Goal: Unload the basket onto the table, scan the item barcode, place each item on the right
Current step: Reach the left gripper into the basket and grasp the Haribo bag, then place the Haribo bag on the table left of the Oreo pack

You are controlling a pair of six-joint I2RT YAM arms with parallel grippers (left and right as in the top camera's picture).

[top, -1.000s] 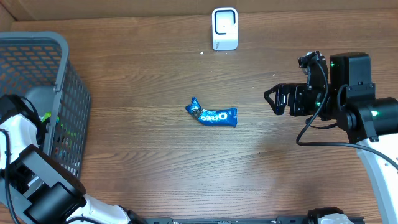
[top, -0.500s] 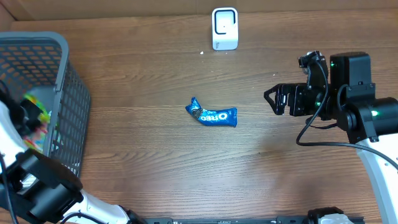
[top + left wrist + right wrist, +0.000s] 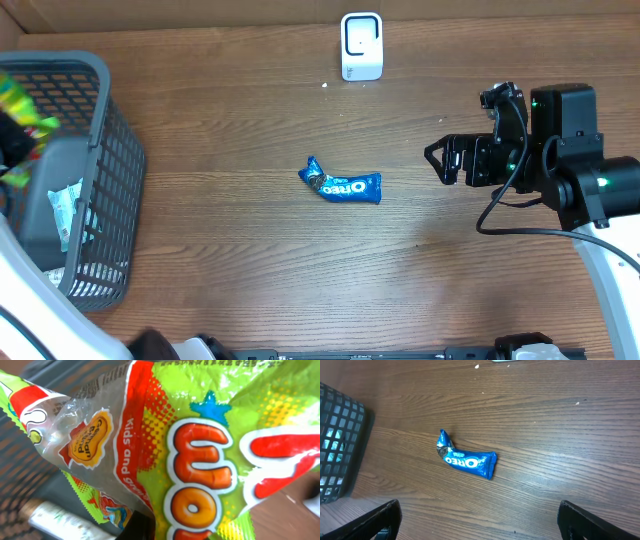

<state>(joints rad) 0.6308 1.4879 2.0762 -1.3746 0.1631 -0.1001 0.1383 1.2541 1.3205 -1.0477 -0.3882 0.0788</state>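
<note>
Lime-green and red crinkly plastic snack bag (image 3: 190, 460) sits above the left side of the grey mesh plastic basket (image 3: 110, 150), pinched tight by the left gripper (image 3: 10, 148); right gripper (image 3: 440, 160) gapes wide, holding nothing, well right of the blue Oreo wrapper (image 3: 341, 185)

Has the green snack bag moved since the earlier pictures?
Yes. The green snack bag went from the middle of the grey basket toward its far left corner.
</note>
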